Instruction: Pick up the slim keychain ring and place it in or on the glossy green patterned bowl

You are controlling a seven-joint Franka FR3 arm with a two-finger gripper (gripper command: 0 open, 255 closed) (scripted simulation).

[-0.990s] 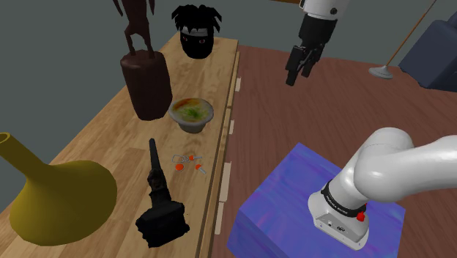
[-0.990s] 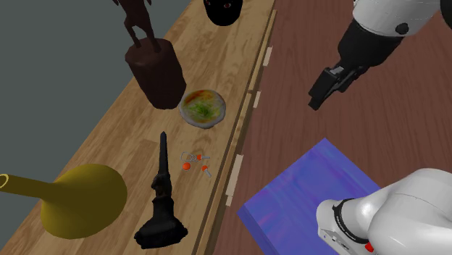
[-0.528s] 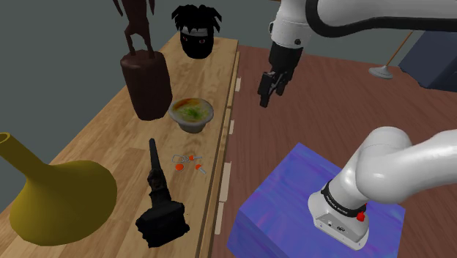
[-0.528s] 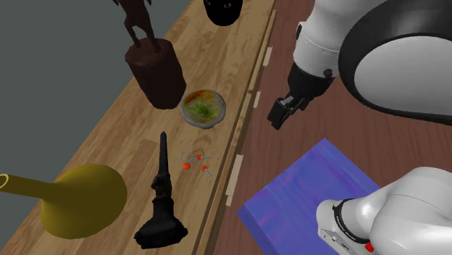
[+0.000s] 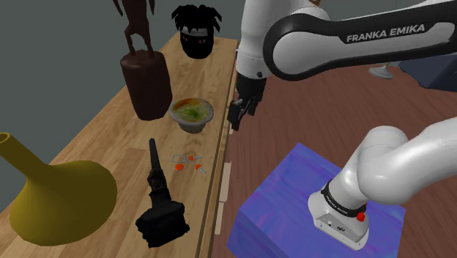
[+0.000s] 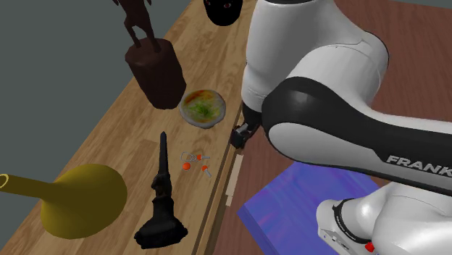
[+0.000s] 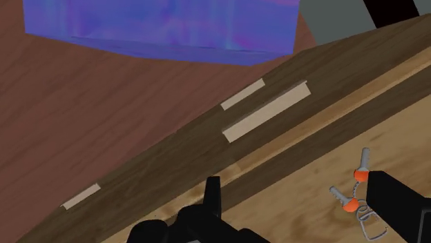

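At the wooden table's edge, I see the gripper [image 5: 236, 114] has come down and across. Half a second ago it hung higher, out over the brown floor [image 5: 315, 110]. Now it hovers at the rim of the table [image 5: 102, 146], just to the shoulder view's right of the bowl [image 5: 192, 113], which is grey outside and green and orange within. Bowl and keychain [image 5: 187, 161] lie where they lay before.

From the blue-purple stand [image 5: 285, 198] the arm rises, and its lettered forearm crosses the top of the shoulder view. The wrist bends downward so that the hand points at the table's rim. In the second exterior view the white and dark links cover much of the right half, and the gripper [image 6: 240, 136] peeks out below them beside the bowl [image 6: 203, 107].

On the wrist view the black fingers [image 7: 211, 200] stand wide apart with table wood and the keychain showing between them, clasping nothing. The keychain [image 7: 356, 192], a thin ring with orange-headed keys, rests flat on the wood and shows just beside one finger. In the second exterior view it [image 6: 195, 162] lies between the bowl and a black figurine [image 6: 163, 210].
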